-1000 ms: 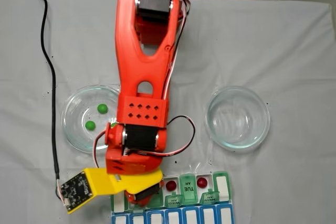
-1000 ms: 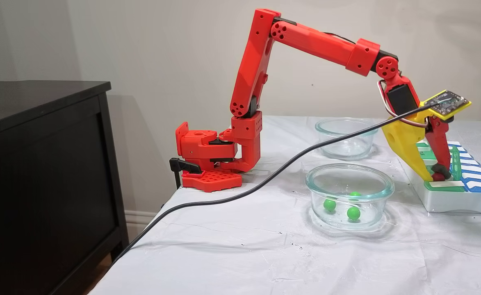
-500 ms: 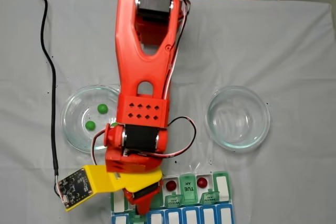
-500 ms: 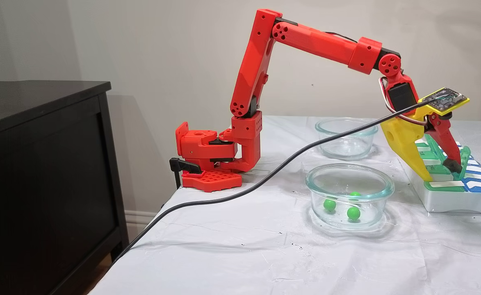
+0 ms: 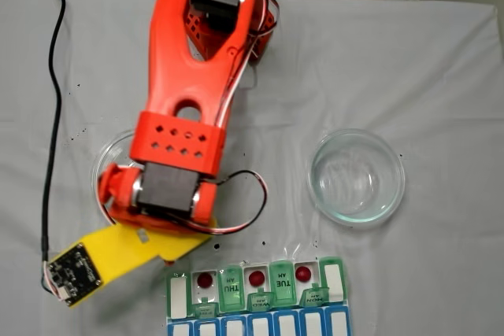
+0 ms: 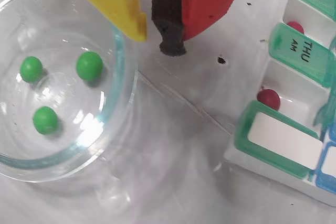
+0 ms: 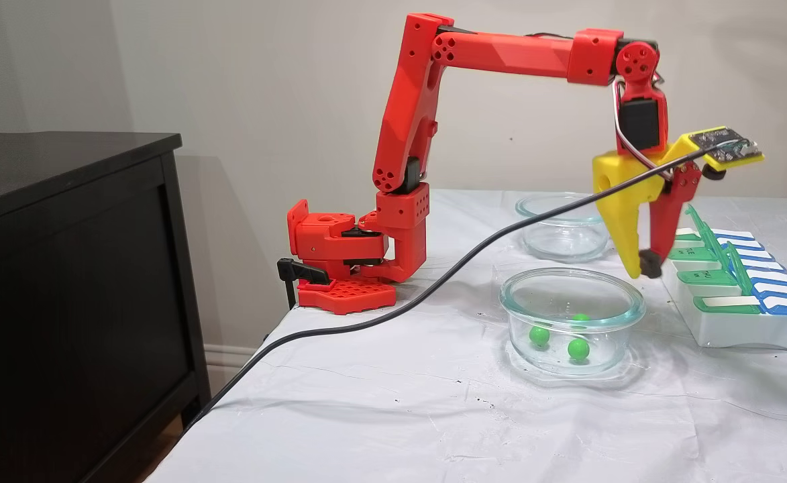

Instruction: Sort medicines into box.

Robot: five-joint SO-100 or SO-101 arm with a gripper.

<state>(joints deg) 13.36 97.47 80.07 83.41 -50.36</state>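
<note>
Overall: white-clothed surface [image 7: 380,416]. Red arm [image 7: 500,54], with jaws [image 7: 641,268] nearly together and holding nothing, hangs between a glass dish [image 7: 571,318] and the box [image 5: 256,300]. Second glass dish [image 5: 356,176], clear. Box: green lids raised, three red medicines [image 5: 205,279], one per open cell. Three green medicines [image 6: 89,65] lie in the first dish.

The red arm's hand [image 7: 641,268], yellow and red fingers nearly together and empty, hangs above the right rim of the near clear glass dish [image 7: 571,320] holding three green balls [image 7: 539,335], left of the white pill organizer [image 7: 742,315].
</note>
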